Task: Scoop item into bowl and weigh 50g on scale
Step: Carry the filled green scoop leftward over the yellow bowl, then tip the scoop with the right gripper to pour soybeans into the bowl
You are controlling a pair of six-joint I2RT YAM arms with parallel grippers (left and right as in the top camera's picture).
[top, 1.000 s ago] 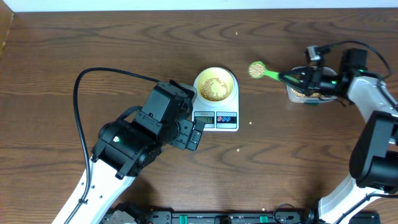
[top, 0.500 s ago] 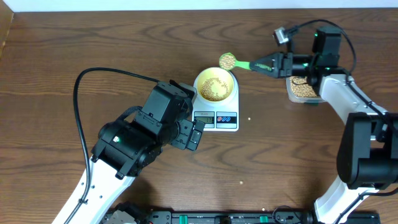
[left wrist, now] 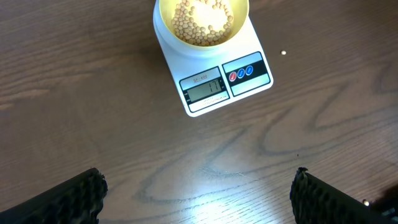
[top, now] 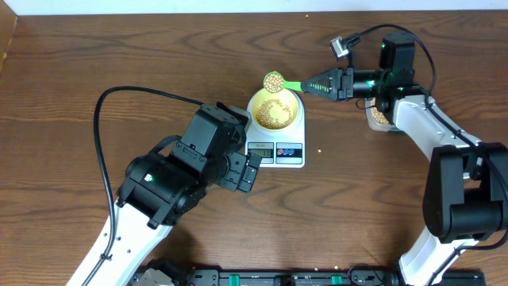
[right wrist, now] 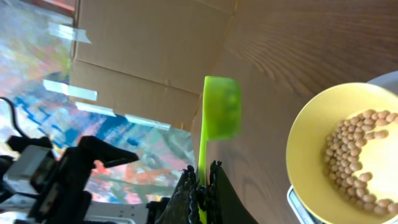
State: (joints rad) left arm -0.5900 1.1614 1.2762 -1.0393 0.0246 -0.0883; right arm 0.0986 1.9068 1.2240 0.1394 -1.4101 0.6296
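The right gripper (top: 317,82) is clamped shut on the thin handle of a green plastic spoon (right wrist: 221,115). The spoon lies level, its long axis parallel to the table's far edge and its round head pointing toward the left edge. The head carries a small heap of round tan beans (top: 275,79) and hangs over the far rim of the pale yellow bowl (right wrist: 311,140), which has more beans on its smooth floor. The bowl sits on the back of a flat white scale (left wrist: 224,84), whose grey display and red and blue buttons face the near edge. Behind the right arm stands a clear tub (top: 379,117) of beans, partly hidden. The left gripper (left wrist: 198,196) hangs wide and empty nearer the front edge of the dark wood-grain table (top: 119,56).
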